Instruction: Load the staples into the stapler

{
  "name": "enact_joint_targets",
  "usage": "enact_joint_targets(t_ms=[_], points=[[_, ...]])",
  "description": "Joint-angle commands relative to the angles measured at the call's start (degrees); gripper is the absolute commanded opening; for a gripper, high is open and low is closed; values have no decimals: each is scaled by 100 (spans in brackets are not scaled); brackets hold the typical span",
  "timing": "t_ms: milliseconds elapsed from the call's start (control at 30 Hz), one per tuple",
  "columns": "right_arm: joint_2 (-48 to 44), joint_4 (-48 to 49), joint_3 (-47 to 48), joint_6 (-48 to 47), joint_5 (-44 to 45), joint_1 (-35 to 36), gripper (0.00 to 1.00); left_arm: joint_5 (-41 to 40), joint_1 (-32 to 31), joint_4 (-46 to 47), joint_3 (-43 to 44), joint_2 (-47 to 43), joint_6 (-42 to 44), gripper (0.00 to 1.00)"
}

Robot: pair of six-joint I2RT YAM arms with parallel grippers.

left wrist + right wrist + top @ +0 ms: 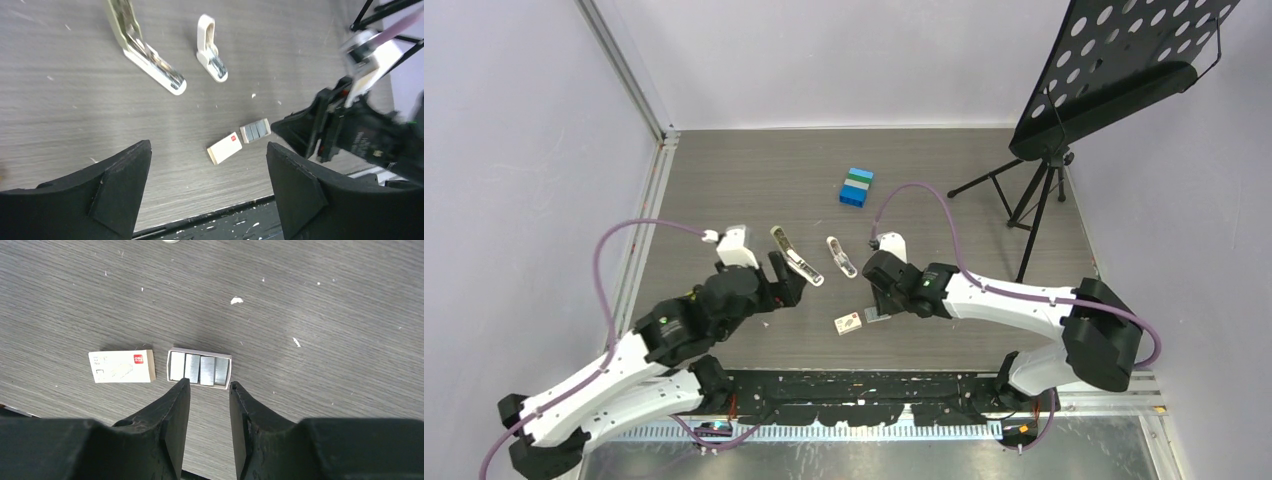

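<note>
Closest to me, the left tool (207,147) is spread wide and holds nothing, hanging over the grey desk (724,180). The right tool (209,390) points down with its jaws a narrow gap apart, nothing between them. Its tips are just short of the near edge of the tray of staples (200,369). That little tray lies flat, with silvery strips side by side in it. The white staple box (121,366) with its red mark lies just beside it, towards the left arm.

A bit farther out, the stapler (147,52) lies hinged open ahead of the left tool, olive top swung away and the silver channel showing in the white base. A stubby white piece (210,50) lies near it, apart. Beyond sit stacked blue and green bricks (856,187), and a black music stand (1114,70) stands in the far right corner.
</note>
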Motion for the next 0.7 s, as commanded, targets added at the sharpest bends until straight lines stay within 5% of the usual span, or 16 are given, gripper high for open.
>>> enact_joint_targets(t_ms=[0, 300, 667], points=[[199, -37, 256, 343, -118, -1, 41, -874, 3, -1375, 1080, -232, 1290, 90], [669, -91, 453, 544, -289, 0, 44, -1250, 3, -2020, 2534, -64, 3250, 98], [830, -524, 622, 373, -208, -1, 42, -1755, 41, -733, 1171, 81, 4194, 98]])
